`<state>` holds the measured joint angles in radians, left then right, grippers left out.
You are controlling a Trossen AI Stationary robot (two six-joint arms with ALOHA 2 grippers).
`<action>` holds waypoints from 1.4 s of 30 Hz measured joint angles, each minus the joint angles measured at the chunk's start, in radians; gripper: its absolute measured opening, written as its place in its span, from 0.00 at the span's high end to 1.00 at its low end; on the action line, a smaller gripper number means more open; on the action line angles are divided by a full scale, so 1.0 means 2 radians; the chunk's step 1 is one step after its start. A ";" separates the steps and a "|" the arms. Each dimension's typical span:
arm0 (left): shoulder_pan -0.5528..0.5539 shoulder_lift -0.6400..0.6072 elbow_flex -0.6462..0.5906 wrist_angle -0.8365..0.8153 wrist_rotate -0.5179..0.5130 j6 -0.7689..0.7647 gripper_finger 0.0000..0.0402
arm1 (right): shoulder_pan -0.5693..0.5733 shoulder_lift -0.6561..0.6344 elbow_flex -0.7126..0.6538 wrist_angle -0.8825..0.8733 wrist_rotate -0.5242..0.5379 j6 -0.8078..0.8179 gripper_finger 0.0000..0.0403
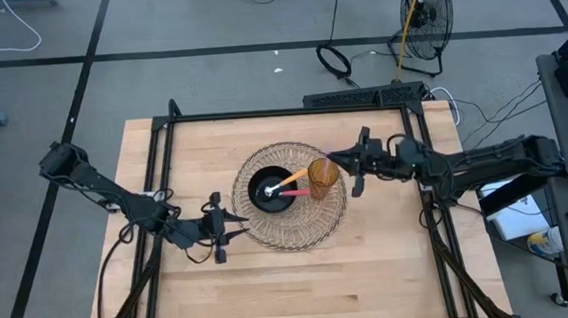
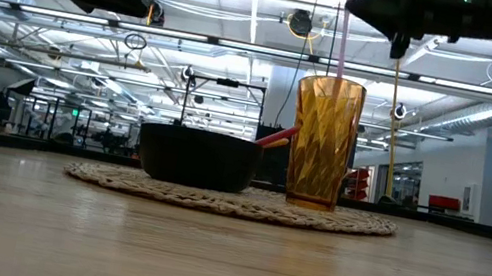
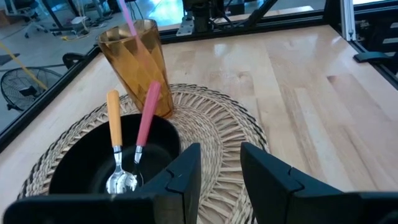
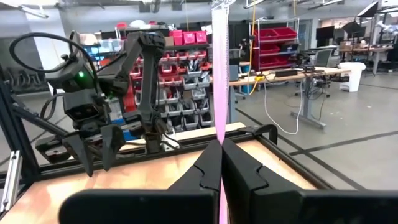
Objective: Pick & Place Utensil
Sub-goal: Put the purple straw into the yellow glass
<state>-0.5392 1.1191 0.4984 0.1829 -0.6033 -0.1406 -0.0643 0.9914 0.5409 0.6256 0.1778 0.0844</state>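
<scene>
A black bowl (image 1: 269, 191) (image 3: 81, 171) sits on a round woven mat (image 1: 320, 217). In it lie an orange-handled utensil (image 3: 113, 118) and a pink-handled one (image 3: 148, 112), their handles leaning on the rim toward an amber glass (image 1: 323, 174) (image 2: 322, 141). The glass stands on the mat, with a pink straw (image 2: 344, 29) upright in it. My right gripper (image 4: 221, 155) is above the glass on its right side, shut on the straw. My left gripper (image 3: 219, 177) (image 1: 227, 226) is open at the mat's left edge, just short of the bowl. My right gripper pinches the pink straw's upper part (image 4: 219, 134) between its two fingers. The fingers come level from the table's right side and lie across the straw. The straw stands upright and runs above and below the fingers, with its lower end (image 2: 334, 93) inside the glass.
A black frame (image 1: 281, 112) borders the table's far edge and sides. Bare wood lies on the near side of the mat (image 1: 303, 288). Beyond the far edge, a fan (image 1: 424, 14) and cables lie on the floor.
</scene>
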 joint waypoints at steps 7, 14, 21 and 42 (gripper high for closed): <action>0.001 0.000 0.000 0.000 0.000 0.003 0.70 | -0.001 -0.004 -0.026 0.012 0.000 0.018 1.00; 0.001 0.000 0.000 0.001 0.000 0.000 0.70 | -0.001 -0.004 -0.029 0.015 0.000 0.018 1.00; 0.001 0.000 0.000 0.001 0.000 -0.001 0.70 | -0.001 -0.004 -0.029 0.007 0.000 0.018 1.00; 0.001 0.000 0.000 0.001 0.000 -0.003 0.70 | -0.001 -0.004 -0.029 0.018 0.000 0.026 0.76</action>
<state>-0.5373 1.1191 0.4984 0.1848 -0.6037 -0.1459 -0.0658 0.9836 0.4824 0.6623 0.1783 0.1368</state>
